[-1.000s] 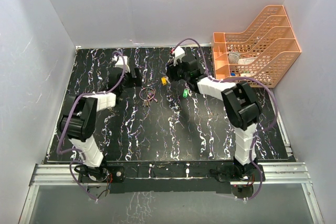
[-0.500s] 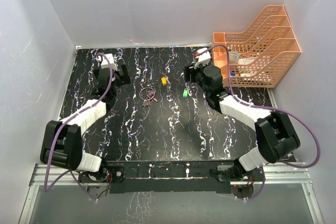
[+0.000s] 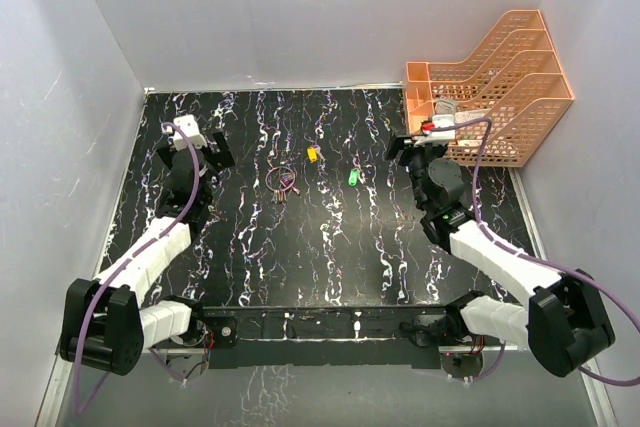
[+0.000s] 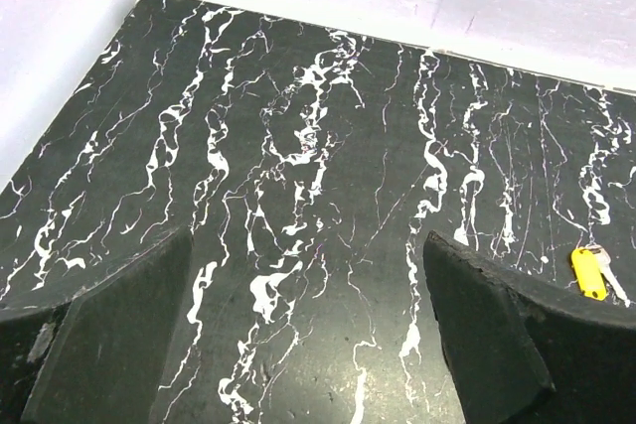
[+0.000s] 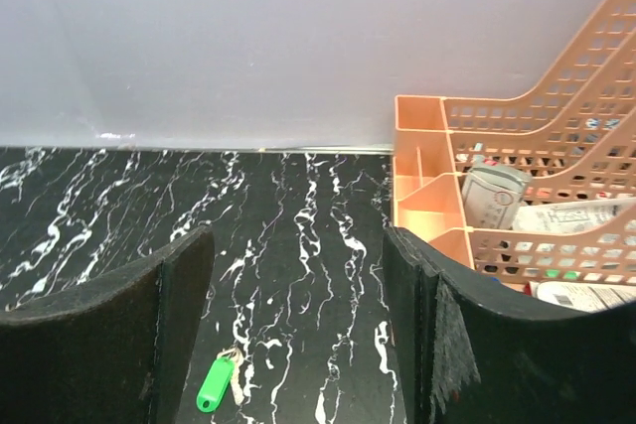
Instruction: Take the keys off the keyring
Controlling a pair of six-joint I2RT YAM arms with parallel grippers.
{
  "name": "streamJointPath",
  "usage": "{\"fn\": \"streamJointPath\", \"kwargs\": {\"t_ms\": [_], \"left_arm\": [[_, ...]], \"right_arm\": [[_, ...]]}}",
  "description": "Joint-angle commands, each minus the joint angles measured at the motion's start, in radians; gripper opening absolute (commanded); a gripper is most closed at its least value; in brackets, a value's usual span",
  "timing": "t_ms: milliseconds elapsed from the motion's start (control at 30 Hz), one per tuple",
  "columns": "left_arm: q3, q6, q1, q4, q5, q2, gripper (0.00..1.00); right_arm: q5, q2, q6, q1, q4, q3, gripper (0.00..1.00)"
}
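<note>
Two keys lie loose on the desk (image 3: 330, 247), apart from the keyring (image 3: 284, 179): the yellow-headed key (image 3: 312, 155) just behind it to the right, and the green-headed key (image 3: 353, 177) farther right. From that spacing I judge both to be off the ring. The brass keys (image 3: 280, 193) bunch against the ring's near side. They are too small in the top view to tell whether they are threaded on, so I count them as remaining work. My left end effector (image 3: 192, 157) hangs over the left rear of the desk, jaws spread wide with nothing between them. Its wrist view shows bare marble and the yellow key at the right edge. My right end effector (image 3: 418, 147) sits beside the orange file rack (image 3: 500, 77), jaws parted and empty, with the green key low in its wrist view. Both arms stand well apart from the ring, one on each side, which leaves the middle unobstructed. Next step, as I judge it: one side pins the ring while the other works a brass key along the wire. Risk: thin wire on a flat surface is likely to skid.
</note>
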Motion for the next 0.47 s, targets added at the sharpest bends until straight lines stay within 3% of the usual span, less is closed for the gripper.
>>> {"fn": "streamJointPath", "kwargs": {"t_ms": [0,433], "left_arm": [[-0.006,0.001,0.003,0.006,-0.047,-0.035,0.99],[-0.035,-0.002,0.002,0.020,-0.100,-0.066,0.99]], "right_arm": [[0.097,-0.067,-0.016,-0.005,0.107,-0.039,0.66],[0.144,-0.108,-0.027,-0.005,0.143,-0.090,0.68]]}}
